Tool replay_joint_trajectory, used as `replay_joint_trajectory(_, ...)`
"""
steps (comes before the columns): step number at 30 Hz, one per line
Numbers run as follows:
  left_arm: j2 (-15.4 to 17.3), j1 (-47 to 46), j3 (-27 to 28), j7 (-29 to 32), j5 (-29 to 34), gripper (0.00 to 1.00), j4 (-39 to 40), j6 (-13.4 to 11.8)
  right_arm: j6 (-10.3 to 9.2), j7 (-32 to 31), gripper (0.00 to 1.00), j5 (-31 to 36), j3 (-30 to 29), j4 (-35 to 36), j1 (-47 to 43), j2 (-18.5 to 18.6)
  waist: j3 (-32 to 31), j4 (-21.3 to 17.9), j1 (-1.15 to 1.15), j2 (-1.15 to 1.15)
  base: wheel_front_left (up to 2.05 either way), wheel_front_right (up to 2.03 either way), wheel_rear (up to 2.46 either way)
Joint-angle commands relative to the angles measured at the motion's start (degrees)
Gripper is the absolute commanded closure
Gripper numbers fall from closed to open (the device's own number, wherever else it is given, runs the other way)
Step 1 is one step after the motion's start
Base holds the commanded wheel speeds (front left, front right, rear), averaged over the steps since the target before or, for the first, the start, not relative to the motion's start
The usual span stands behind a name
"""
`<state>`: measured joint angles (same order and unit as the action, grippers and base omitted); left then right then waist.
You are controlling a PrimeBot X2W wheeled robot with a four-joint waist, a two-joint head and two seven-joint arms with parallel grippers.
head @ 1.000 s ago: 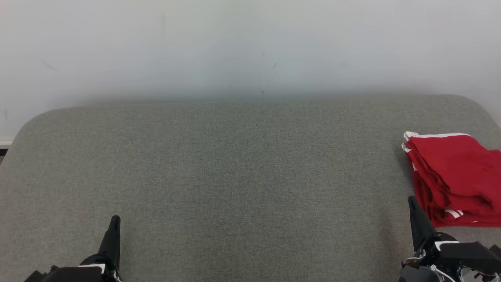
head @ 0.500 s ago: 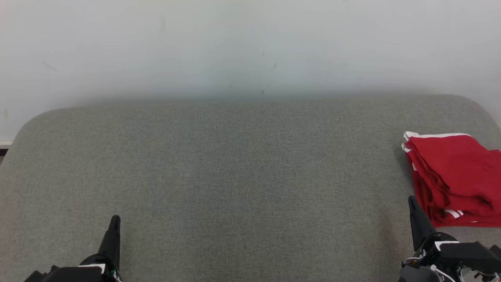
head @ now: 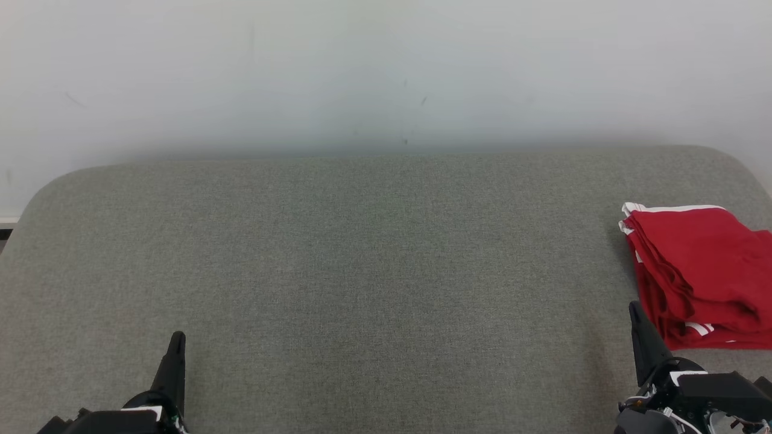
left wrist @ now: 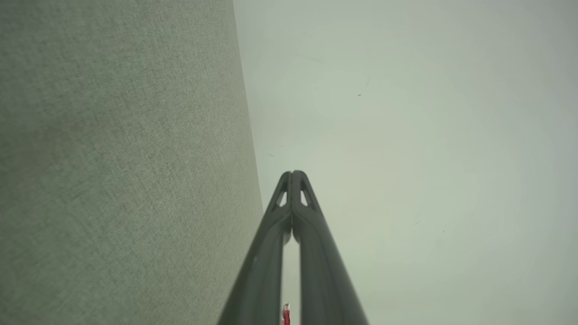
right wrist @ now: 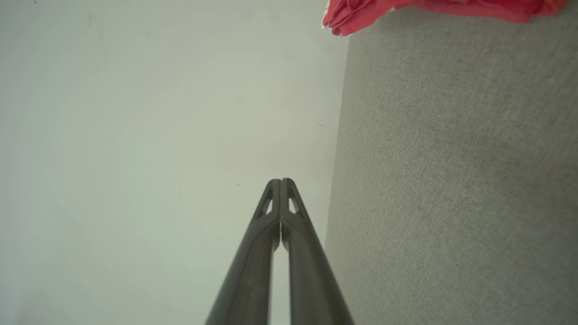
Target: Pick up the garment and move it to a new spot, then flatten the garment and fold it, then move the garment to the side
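Garment [head: 699, 271] before you lies folded, red with white stripes; left gripper [left wrist: 292, 174] and right gripper [right wrist: 280, 180] have jaws together.

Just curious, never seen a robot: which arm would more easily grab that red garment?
Probably right. The right gripper sits beside the garment at the cushion's right end; the left gripper is far across. Both are shut, so it must open first.

The garment [head: 702, 274] is bright red with white stripes along its edges; the cushion [head: 362, 259] is speckled grey-green; the wall [head: 362, 72] is off-white.
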<state>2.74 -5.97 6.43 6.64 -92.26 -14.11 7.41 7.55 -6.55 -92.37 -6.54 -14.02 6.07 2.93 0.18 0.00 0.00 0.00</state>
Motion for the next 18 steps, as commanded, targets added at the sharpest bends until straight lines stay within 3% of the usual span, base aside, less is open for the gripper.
replay_joint_trajectory(1,0.3,-0.7,0.2,0.0,-0.3,1.0,0.1,0.2,-0.12,-0.2,1.0,-0.1,-0.1,0.1,0.4,-0.1,0.0,0.0,0.0,0.0,0.0,0.0,0.0)
replay_joint_trajectory(18,0.3,-0.6,0.2,0.0,-0.3,1.0,0.1,0.2,-0.12,-0.2,1.0,-0.1,-0.1,0.1,0.4,-0.1,0.0,0.0,0.0,0.0,0.0,0.0,0.0)
